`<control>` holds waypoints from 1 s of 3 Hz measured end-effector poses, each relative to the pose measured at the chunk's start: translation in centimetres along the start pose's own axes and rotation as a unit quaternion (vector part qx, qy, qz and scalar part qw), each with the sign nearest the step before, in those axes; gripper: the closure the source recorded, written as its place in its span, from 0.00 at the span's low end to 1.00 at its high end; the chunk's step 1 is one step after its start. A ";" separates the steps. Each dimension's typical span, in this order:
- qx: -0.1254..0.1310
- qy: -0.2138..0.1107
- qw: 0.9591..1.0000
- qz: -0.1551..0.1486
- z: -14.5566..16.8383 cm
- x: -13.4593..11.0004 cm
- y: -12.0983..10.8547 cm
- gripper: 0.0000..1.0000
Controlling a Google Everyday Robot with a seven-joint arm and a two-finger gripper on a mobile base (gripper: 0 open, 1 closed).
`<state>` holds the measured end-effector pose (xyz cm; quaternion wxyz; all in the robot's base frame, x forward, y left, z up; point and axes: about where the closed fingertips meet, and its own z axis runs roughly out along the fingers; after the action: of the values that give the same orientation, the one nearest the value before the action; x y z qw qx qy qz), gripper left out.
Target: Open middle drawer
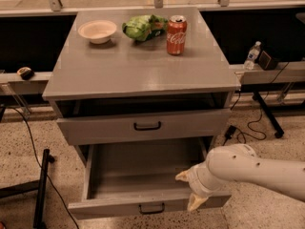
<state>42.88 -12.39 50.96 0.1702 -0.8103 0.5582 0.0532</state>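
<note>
Middle drawer stands far out below the bench top; gripper at its front edge, right end, jaws spread, handle just left.

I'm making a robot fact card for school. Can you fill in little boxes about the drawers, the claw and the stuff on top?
cabinet: grey, drawers in front
middle drawer: pulled far out, nothing showing inside
drawer above: out just a little
claw: open, at the right end of the middle drawer's front
on top: white bowl, green bag, red Coca-Cola can
</note>
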 end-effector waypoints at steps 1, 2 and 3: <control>0.019 -0.010 1.000 -0.003 0.5 -0.9 -4.6 0.52; 0.012 -0.050 0.997 0.050 6.6 -1.2 -8.2 0.83; -0.001 -0.063 0.994 0.088 10.9 -1.2 -9.0 1.00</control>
<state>51.85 -4.81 43.05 0.1987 -0.7533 0.6153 0.1198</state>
